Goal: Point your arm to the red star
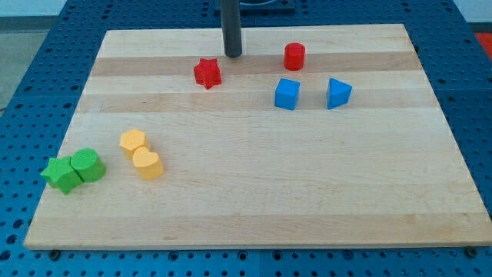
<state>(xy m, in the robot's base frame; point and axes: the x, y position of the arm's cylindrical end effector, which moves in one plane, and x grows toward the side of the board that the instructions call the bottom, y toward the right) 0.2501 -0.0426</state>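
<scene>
You see my tip [232, 55] near the view's top, a little left of the board's middle. It is the lower end of a plain dark rod that comes down from the top edge, so it neither spreads nor pinches; it holds nothing and touches no block. It stands just up and to the right of the red star [207, 73], near it with a narrow strip of bare wood between the two.

Now go from the view's left. You find a green star [61, 175] close to the board's lower left corner. A second green block [88, 165], rounded, its shape hard to make out, touches the star's right side. To the right of that pair sit two yellow blocks pressed together. The upper yellow block [133, 142] looks many-sided, and the yellow heart [147, 164] lies just below and right of it.

Next comes the red star in the upper part of the board, well apart from the green and yellow pairs. Right of my tip, at about its height, you see a red cylinder [294, 56] standing upright. Below it is a blue cube [287, 94], and beside that, apart from it, a blue wedge-like block [337, 92].

All of this rests on a pale wooden board [269, 200], which lies on a blue perforated table [23, 92].
</scene>
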